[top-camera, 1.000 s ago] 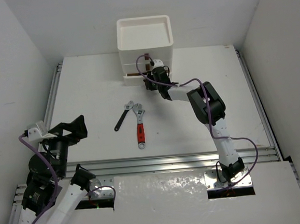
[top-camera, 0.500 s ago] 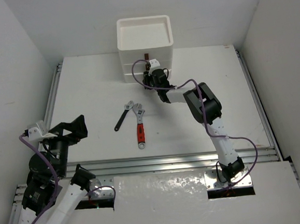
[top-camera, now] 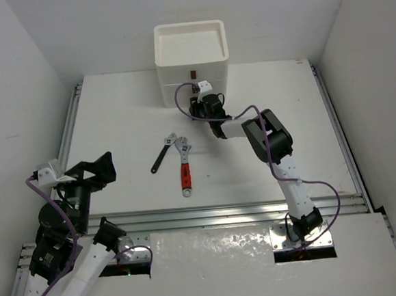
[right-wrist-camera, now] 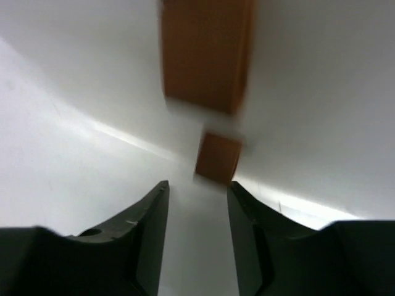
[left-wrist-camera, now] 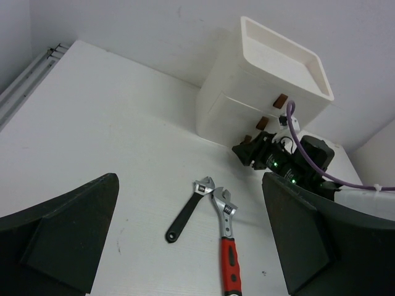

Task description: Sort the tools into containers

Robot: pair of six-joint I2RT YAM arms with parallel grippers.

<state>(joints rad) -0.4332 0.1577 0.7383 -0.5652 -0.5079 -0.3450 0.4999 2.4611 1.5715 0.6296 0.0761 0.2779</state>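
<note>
A: Where are the tools?

B: Two adjustable wrenches lie on the bench (top-camera: 114,127) at centre frame in the top view. The black-handled wrench (top-camera: 163,155) runs diagonally. The red-handled wrench (top-camera: 184,166) lies just to its right, nearly vertical. Their steel heads are close together at the upper ends.

A: And the containers?

B: The white drawer unit (top-camera: 192,73) stands at upper centre against the back wall, with its shallow tray (top-camera: 188,27) on top.

A: Right gripper?

B: The right gripper (top-camera: 195,106) is at the unit's front face. Its wrist view shows the fingers (right-wrist-camera: 148,240) a narrow gap apart and holding nothing. A blurred brown handle (right-wrist-camera: 217,157) sits just beyond the tips, and another handle (right-wrist-camera: 207,55) is above it.

A: Left gripper?

B: The left gripper (left-wrist-camera: 189,177) is spread wide and holding nothing. It is at lower left in the top view, well apart from the wrenches.
</note>
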